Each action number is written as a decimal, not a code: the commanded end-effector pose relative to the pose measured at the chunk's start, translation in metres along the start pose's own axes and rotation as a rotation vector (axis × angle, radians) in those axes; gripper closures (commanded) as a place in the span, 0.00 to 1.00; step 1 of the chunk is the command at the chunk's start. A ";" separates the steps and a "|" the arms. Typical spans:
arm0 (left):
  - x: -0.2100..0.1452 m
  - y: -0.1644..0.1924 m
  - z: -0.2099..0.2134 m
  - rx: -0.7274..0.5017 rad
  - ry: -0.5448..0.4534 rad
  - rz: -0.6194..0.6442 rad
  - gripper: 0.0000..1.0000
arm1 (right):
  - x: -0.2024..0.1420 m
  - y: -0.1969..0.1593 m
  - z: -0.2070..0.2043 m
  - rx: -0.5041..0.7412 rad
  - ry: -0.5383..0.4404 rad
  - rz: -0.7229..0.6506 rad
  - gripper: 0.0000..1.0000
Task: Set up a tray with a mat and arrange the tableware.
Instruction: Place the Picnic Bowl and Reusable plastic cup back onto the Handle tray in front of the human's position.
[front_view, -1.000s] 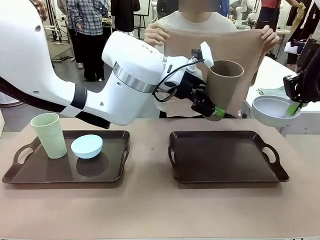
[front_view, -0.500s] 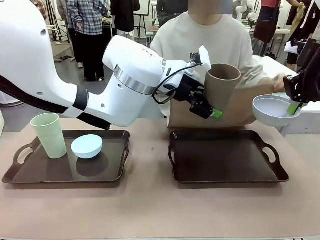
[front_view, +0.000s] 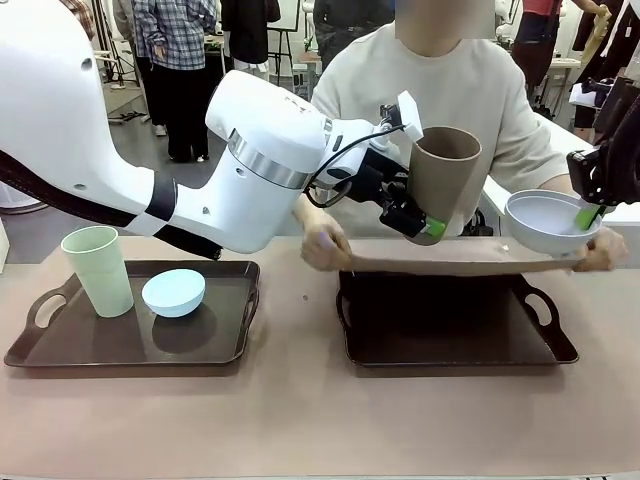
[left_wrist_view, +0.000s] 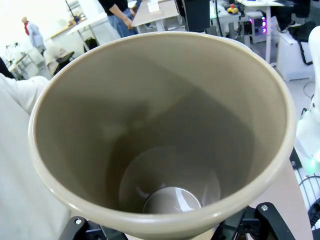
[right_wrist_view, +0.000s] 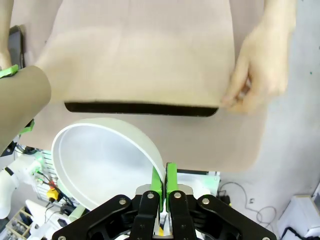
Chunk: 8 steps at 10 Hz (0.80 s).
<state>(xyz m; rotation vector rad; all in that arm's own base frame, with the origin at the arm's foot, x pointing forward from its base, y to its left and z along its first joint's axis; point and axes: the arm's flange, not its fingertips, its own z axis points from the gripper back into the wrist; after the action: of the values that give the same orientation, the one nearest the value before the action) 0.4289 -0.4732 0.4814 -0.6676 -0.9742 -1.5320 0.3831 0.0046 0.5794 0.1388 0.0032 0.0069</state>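
Gripping tilted taupe-brown tumbler (front_view: 446, 170) in part-open left gripper (front_view: 428, 224), 12 o'clock above tray (front_view: 450, 335); pinching greyish-white bowl (front_view: 545, 222) rim with right gripper (right_wrist_view: 164, 174), 3 o'clock; person stretching mat (front_view: 460, 259) with 2 hands (front_view: 325, 246).

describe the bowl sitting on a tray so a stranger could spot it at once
On the table, look at the dark tray on the robot's left side. The light blue bowl sits in it, beside a tall pale green tumbler. Unlike the greyish-white bowl held aloft by the right end effector, it is blue and rests on a tray.
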 end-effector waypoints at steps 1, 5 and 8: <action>0.004 0.004 0.001 -0.007 -0.016 -0.019 0.95 | 0.000 0.000 0.000 0.002 -0.010 0.002 1.00; 0.004 0.004 0.001 -0.007 -0.016 -0.019 0.95 | 0.000 0.000 0.000 0.002 -0.010 0.002 1.00; 0.004 0.004 0.001 -0.007 -0.016 -0.019 0.95 | 0.000 0.000 0.000 0.002 -0.010 0.002 1.00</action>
<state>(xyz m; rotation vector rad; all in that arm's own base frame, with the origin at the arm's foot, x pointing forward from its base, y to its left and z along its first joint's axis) 0.4289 -0.4733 0.4814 -0.6676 -0.9743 -1.5321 0.3831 0.0046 0.5794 0.1388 0.0032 0.0069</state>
